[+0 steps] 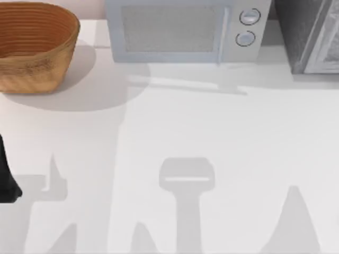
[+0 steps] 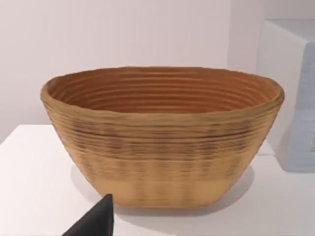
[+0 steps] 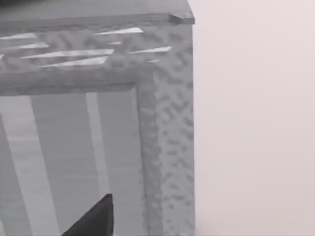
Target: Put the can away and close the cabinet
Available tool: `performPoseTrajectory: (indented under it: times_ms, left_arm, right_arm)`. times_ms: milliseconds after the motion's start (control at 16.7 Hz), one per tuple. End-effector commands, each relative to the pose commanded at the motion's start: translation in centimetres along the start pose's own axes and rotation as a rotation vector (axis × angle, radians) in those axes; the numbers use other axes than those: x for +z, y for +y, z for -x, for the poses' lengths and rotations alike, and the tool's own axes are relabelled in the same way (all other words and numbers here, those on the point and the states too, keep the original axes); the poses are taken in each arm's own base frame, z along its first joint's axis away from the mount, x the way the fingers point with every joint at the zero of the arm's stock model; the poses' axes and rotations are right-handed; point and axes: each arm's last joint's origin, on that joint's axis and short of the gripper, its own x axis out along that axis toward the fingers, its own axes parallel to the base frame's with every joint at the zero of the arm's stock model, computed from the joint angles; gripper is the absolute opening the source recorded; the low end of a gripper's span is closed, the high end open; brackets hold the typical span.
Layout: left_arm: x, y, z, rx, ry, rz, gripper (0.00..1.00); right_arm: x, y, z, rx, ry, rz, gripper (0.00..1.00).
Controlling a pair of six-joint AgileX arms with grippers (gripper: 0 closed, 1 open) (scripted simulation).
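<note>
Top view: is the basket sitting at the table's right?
No: the basket sits at the table's far left, with the microwave beside it toward the middle.

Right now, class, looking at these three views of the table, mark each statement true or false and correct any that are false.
1. A woven basket stands at the table's back left corner. True.
2. The basket holds a red can. False: the left wrist view shows its inside bare.
3. The microwave sits between the basket and the cabinet. True.
4. The microwave has three knobs. False: it has two round knobs.
5. The cabinet stands at the table's front left. False: it is at the back right.
6. The left arm is at the table's left edge. True.
</note>
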Motion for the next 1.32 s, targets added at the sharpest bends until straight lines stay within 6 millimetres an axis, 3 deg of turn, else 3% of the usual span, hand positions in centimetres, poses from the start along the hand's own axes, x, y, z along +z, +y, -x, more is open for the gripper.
performPoseTrajectory:
  times_ms: [240,420,900,1140,1320]
  left_arm:
    - [0.0,0.0,0.0,0.000,0.000,0.000,1.00]
    - [0.0,0.0,0.0,0.000,0.000,0.000,1.00]
    - [0.0,0.0,0.0,0.000,0.000,0.000,1.00]
    - [0.0,0.0,0.0,0.000,0.000,0.000,1.00]
    - [0.0,0.0,0.0,0.000,0.000,0.000,1.00]
  right_arm:
    - [7.3,4.0,1.9,-0.003,-0.010,0.020,1.00]
    - [10.3,6.6,3.2,-0.004,-0.024,0.044,1.00]
    - [10.9,7.2,3.3,-0.005,-0.028,0.051,1.00]
    - [11.0,9.1,0.5,0.001,-0.028,0.046,1.00]
    - [11.0,12.3,-2.7,0.000,-0.027,0.043,1.00]
